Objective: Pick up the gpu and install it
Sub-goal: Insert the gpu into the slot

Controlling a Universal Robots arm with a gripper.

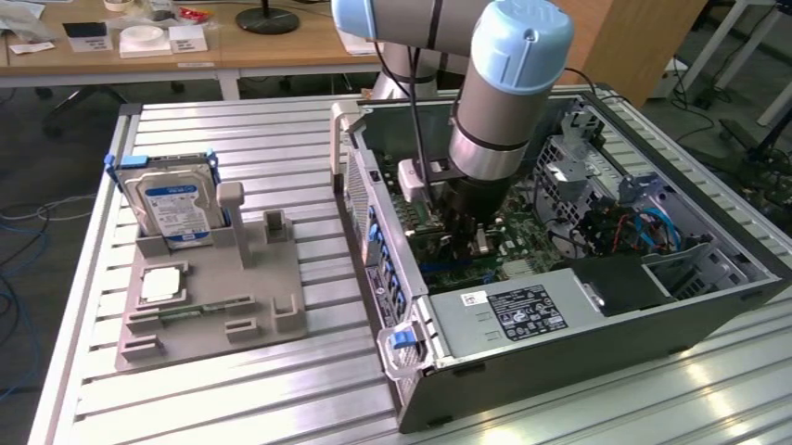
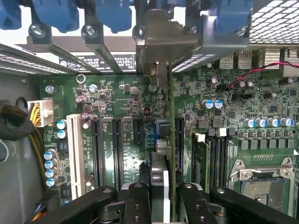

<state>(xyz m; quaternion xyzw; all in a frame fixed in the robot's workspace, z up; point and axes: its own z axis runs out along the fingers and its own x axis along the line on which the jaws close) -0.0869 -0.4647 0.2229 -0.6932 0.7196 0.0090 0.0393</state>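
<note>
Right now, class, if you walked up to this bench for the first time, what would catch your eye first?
First, the big grey and blue robot arm reaching down into the open computer case on the exterior view's right. In the wrist view its hand grips the gpu edge-on over the green motherboard. On the exterior view's left, a hard drive with a blue-white label stands upright in a grey holder.

Open computer case on slatted metal bench, toward exterior view's right edge; motherboard inside, black expansion slots, white slot beside them; power supply at case's near end; grey fixture tray near bench's exterior-view-left edge, hard drive upright at its far end; wooden desk behind bench.
</note>
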